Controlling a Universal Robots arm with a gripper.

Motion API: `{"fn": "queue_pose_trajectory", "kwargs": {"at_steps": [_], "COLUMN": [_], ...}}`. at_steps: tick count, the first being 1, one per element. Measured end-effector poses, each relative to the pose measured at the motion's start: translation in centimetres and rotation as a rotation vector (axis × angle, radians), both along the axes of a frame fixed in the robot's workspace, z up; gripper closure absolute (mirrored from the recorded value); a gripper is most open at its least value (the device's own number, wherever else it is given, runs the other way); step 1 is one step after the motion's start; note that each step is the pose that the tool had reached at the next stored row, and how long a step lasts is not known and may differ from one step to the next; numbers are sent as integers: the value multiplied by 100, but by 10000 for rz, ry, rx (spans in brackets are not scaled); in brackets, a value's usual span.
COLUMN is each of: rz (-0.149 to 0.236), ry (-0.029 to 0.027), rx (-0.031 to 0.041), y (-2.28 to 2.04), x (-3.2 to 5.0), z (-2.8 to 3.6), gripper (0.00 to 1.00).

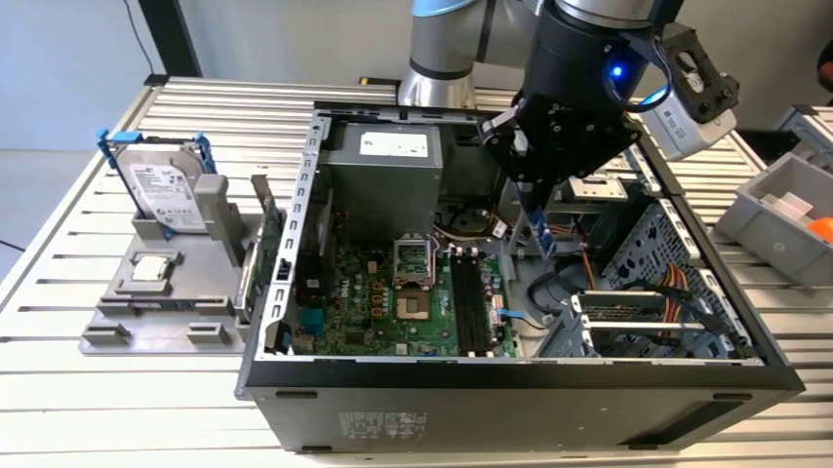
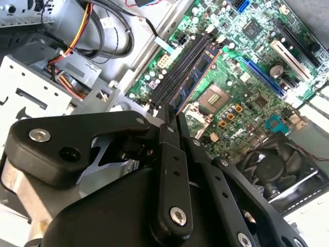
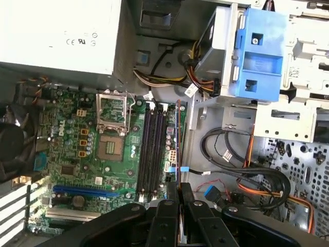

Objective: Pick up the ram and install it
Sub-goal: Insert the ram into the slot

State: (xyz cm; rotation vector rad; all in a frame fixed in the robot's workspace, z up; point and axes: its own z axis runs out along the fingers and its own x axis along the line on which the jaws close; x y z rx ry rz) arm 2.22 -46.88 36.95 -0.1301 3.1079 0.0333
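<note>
The ram is a thin dark-blue stick hanging down from my gripper, which is shut on its upper end. It hovers inside the open computer case, above the motherboard and slightly to the exterior view's right of the black memory slots. In the second wrist view the ram runs out from the gripper alongside the slots. In the first wrist view the ram appears edge-on just beside the slots, held by the gripper.
A silver hard drive with blue rails stands in a grey holder at the exterior view's left, and a green card leans by the case wall. Cables, a drive cage and the power supply crowd the case. A grey bin sits at the right.
</note>
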Motion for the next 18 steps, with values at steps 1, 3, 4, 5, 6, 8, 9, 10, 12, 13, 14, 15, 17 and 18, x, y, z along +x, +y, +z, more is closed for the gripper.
{"fn": "queue_pose_trajectory", "kwargs": {"at_steps": [1,3,4,5,6,8,9,10,12,13,14,15,17,18], "rz": [-7,-31,-33,-33,-32,-34,-44,-56,-129,-266,-404,-508,-606,-630], "ry": [0,0,-3,-3,-3,-4,-3,-2,-3,-2,-2,-1,0,0], "rx": [0,0,0,0,0,-34,-81,-94,-92,-94,-94,-95,-94,-94], "y": [0,0,0,0,0,7,20,30,32,32,32,32,32,32], "x": [0,0,-1,-1,-1,-1,-2,-1,-1,-1,-1,-1,-1,-1], "z": [0,0,0,0,0,-7,-18,-33,-72,-89,-107,-125,-162,-181], "gripper": [100,100,100,100,100,100,100,100,100,100,100,100,100,100]}}
